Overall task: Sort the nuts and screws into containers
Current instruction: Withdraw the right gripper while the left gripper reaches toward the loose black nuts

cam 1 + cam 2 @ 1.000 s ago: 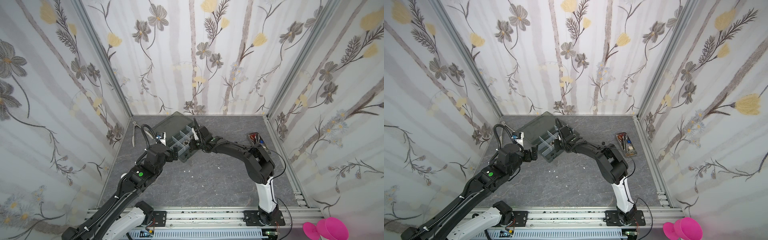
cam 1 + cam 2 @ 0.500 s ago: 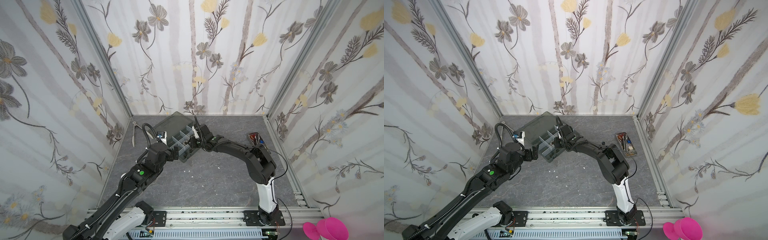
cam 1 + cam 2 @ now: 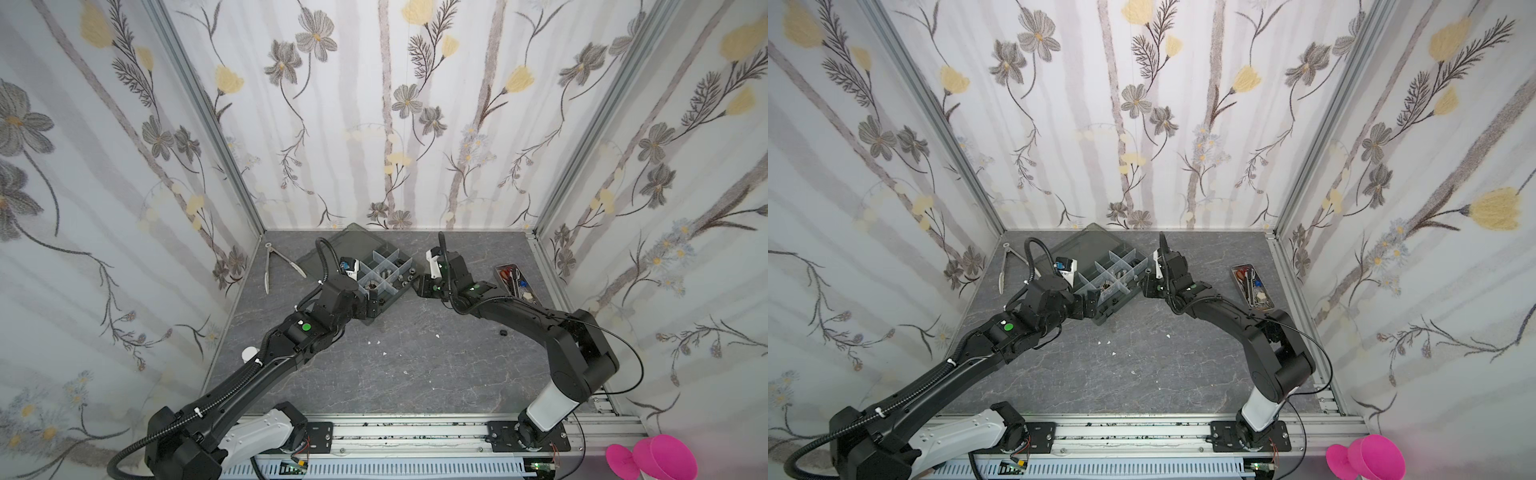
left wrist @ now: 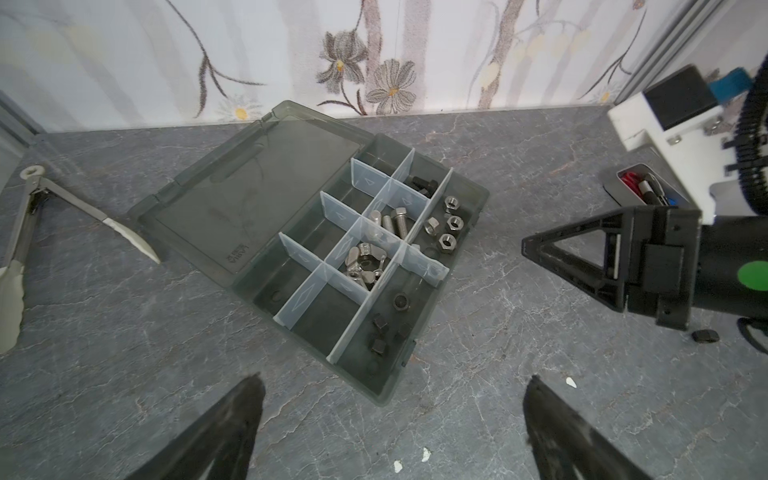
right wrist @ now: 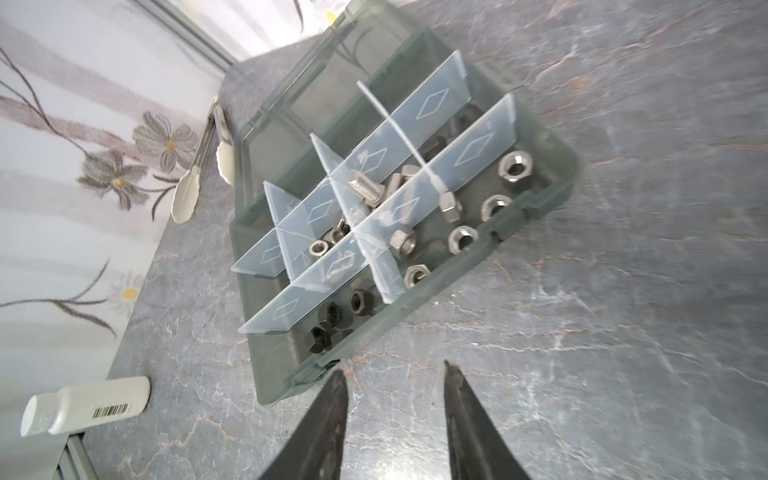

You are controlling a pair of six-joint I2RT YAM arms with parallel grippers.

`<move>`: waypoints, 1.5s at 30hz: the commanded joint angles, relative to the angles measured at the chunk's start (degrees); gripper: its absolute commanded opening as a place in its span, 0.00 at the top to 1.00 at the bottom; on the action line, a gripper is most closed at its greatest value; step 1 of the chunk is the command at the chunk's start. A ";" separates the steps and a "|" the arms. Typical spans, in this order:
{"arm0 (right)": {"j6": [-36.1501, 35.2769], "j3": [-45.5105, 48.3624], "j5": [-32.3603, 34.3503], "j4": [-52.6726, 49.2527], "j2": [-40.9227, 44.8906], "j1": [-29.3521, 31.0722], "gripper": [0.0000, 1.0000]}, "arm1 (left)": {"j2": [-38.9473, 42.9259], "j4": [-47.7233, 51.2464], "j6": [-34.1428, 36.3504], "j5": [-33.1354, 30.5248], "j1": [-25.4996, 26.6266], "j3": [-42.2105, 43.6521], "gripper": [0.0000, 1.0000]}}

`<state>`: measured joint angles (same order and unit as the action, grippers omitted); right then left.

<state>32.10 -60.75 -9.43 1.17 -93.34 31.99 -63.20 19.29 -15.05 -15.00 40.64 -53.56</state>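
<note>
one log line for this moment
left claw: open, empty | right claw: open, empty, by box | silver nuts, silver bolts, black nuts: separate cells | stray black nut: on table

Left pincer (image 4: 393, 378) gapes wide; right pincer (image 5: 392, 368) stands narrowly parted; both empty, reaching forward well above the table.

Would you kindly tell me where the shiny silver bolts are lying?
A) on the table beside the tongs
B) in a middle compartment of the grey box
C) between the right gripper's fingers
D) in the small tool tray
B: the silver bolts lie inside the grey box, in a middle compartment between pale dividers.
</note>
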 commanded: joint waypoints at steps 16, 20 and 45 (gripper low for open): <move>0.91 20.22 -7.47 3.44 26.36 -17.25 0.60 | -26.12 -10.52 -1.31 0.03 9.35 -11.92 0.00; 0.37 22.87 -7.38 2.57 31.06 -19.44 0.60 | -31.02 -12.16 -2.00 2.77 9.59 -15.27 0.00; 2.75 37.65 -8.76 4.45 40.41 -28.53 0.54 | -63.36 -7.39 -3.06 3.82 10.95 -47.48 0.12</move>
<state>34.02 -23.99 -17.89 2.33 -53.39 3.84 -124.68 10.81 -17.15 -10.31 51.33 -98.54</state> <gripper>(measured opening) 0.458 0.886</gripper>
